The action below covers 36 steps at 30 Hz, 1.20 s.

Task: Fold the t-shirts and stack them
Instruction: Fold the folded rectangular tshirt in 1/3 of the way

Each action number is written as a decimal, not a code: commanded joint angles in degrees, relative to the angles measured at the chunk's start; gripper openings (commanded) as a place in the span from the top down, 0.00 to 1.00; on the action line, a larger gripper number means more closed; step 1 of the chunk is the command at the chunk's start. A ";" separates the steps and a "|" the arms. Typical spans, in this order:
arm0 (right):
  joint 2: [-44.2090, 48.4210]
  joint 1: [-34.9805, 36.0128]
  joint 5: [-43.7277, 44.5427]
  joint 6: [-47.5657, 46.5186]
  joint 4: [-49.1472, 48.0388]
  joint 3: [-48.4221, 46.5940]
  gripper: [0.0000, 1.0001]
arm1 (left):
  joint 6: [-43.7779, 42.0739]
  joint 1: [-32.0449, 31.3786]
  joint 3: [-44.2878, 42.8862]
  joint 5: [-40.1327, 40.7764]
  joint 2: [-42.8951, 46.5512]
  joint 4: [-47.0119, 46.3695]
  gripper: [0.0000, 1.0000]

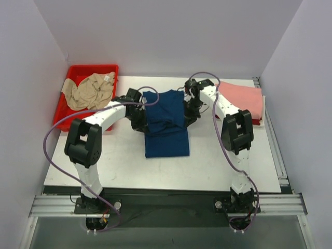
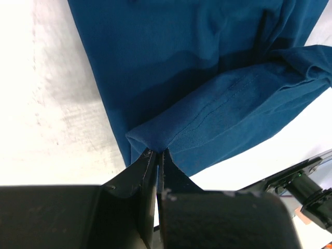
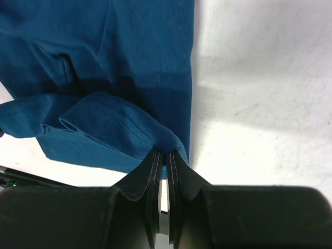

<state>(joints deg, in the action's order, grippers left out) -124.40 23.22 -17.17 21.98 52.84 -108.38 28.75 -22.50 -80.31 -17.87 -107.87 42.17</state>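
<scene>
Now the navy blue t-shirt lies mid-table between the arms, an edge lifted across its middle, with the left gripper clamped tight on one hem corner and the right gripper clamped on the opposite corner, while a beige t-shirt sits in the red bin.

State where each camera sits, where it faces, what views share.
Top: above and behind, facing down at the table; left arm, right arm show.
Left wrist: faces down past its shut left hand onto the navy shirt.
Right wrist: faces down past its shut right hand onto that shirt.
Shared: the navy shirt, pinched by both hands.
</scene>
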 commanded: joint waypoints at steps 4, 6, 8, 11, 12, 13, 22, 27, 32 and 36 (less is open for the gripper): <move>-3.57 -1.60 -1.99 -1.15 2.27 -6.05 1.00 | -0.45 2.37 -4.50 0.03 -1.11 -3.06 1.00; -4.79 -1.60 -2.34 -1.15 2.27 -6.84 1.00 | -0.01 2.90 -4.33 -0.50 -1.81 -3.67 1.00; -5.94 -1.78 -2.52 -1.41 2.27 -8.25 1.00 | 0.16 3.52 -4.59 -0.33 -2.34 -4.20 1.00; -7.78 -1.86 -2.61 -1.50 2.27 -10.62 1.00 | -0.10 3.96 -5.64 1.52 -3.48 -5.26 1.00; -8.14 -1.95 -2.61 -1.50 2.27 -11.41 1.00 | -0.01 4.13 -5.99 1.26 -3.83 -5.52 1.00; -8.66 -2.04 -2.61 -1.41 2.27 -12.03 1.00 | -0.01 4.22 -6.26 0.91 -4.27 -6.57 1.00; -10.52 -2.74 -2.69 -1.06 2.27 -17.39 0.47 | -1.24 5.01 -7.05 2.13 -4.98 -11.23 0.44; -5.25 -2.13 -2.26 -2.37 1.48 -14.94 0.43 | -1.33 4.14 2.14 6.97 4.32 -18.15 0.34; 2.74 0.77 -2.52 -2.73 -0.80 -5.02 0.44 | -1.77 -0.34 14.55 7.67 15.39 -27.57 0.35; 6.88 3.93 -2.69 -1.24 -2.82 1.75 0.44 | -2.03 -6.23 21.85 7.94 19.72 -36.08 0.37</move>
<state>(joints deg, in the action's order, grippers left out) -123.17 24.51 -19.66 20.53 49.89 -109.71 27.83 -25.02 -61.54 -10.31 -91.11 17.06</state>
